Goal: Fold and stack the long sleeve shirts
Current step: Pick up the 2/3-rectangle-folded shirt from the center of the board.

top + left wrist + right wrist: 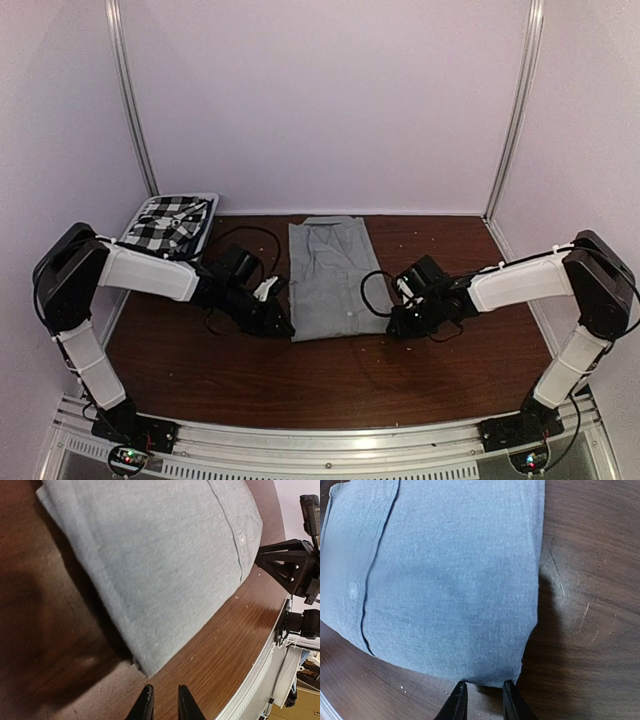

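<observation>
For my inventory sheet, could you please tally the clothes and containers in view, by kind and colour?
Grey button-front shirt: 1
Black-and-white checked shirt: 1
White basket: 1
Total: 3

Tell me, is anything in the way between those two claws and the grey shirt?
Nothing visible is. The left gripper points at one near corner of the grey shirt across a strip of bare table. The right gripper has its tips at the other near corner. Both have their jaws slightly apart and empty.
</observation>
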